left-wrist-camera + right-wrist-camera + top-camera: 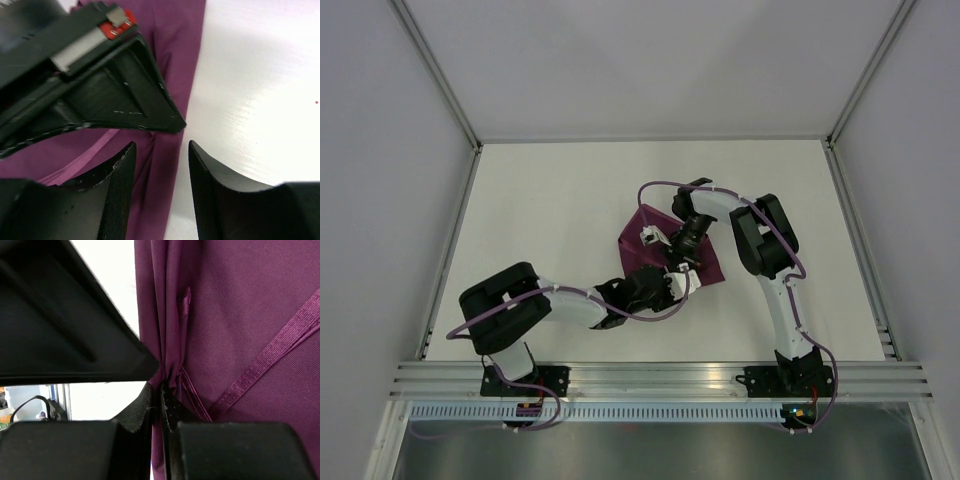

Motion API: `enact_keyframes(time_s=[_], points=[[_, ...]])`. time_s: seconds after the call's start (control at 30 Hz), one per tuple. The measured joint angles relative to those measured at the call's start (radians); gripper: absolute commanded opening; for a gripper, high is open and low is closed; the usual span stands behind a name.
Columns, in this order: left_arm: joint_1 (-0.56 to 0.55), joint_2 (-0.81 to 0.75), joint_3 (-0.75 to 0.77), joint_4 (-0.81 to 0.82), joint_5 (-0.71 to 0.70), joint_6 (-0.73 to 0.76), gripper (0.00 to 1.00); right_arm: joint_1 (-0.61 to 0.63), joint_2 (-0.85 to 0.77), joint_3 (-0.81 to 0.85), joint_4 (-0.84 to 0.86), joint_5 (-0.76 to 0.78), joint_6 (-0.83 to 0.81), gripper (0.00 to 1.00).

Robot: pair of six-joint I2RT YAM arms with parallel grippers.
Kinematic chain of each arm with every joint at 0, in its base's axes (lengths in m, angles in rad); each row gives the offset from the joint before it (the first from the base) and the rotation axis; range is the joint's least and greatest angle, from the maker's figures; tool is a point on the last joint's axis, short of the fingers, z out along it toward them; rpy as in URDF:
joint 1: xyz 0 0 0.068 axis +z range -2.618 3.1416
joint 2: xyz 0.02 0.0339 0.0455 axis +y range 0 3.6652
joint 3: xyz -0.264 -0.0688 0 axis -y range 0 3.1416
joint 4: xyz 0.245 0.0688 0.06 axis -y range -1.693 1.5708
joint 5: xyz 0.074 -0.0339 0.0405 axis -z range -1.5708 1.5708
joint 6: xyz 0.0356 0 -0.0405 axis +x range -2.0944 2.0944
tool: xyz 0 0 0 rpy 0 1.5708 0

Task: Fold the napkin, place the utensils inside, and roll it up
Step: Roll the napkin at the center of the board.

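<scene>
The magenta napkin (pixel 646 220) lies bunched on the white table, mostly under both arms. My right gripper (pixel 682 258) is shut on a gathered fold of the napkin (pixel 240 315); its jaws (pixel 161 387) pinch the cloth where it puckers beside a stitched hem. My left gripper (pixel 677 284) sits just in front of it, open. In the left wrist view its fingers (pixel 161 145) straddle the napkin's right edge (pixel 172 45) without touching it, one over cloth, one over bare table. The right gripper's black body (pixel 100 95) fills the upper left there. The utensils are out of view.
White tabletop (pixel 570 200) surrounds the napkin, with white walls and metal frame posts at the sides and back. An aluminium rail (pixel 660 375) runs along the near edge by the arm bases. The left gripper's finger (pixel 65 325) crowds the right wrist view.
</scene>
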Motion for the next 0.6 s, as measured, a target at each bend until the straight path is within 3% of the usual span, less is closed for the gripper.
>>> enact_keyframes(time_s=[0.37, 0.4, 0.43, 0.5, 0.6], points=[[0.000, 0.111, 0.036, 0.045, 0.013, 0.007, 0.48, -0.001, 0.009, 0.011, -0.011, -0.002, 0.009, 0.03], [0.000, 0.116, 0.039, 0.048, 0.009, 0.007, 0.45, -0.001, 0.009, 0.011, -0.013, 0.001, 0.009, 0.03], [0.000, 0.118, 0.040, 0.049, 0.008, 0.007, 0.33, -0.001, 0.010, 0.011, -0.015, 0.001, 0.009, 0.03], [0.000, 0.124, 0.043, 0.047, 0.012, 0.007, 0.19, -0.001, 0.011, 0.013, -0.018, 0.003, 0.010, 0.03], [0.000, 0.130, 0.052, 0.036, 0.023, 0.009, 0.10, -0.006, 0.013, 0.015, -0.022, 0.006, 0.010, 0.03]])
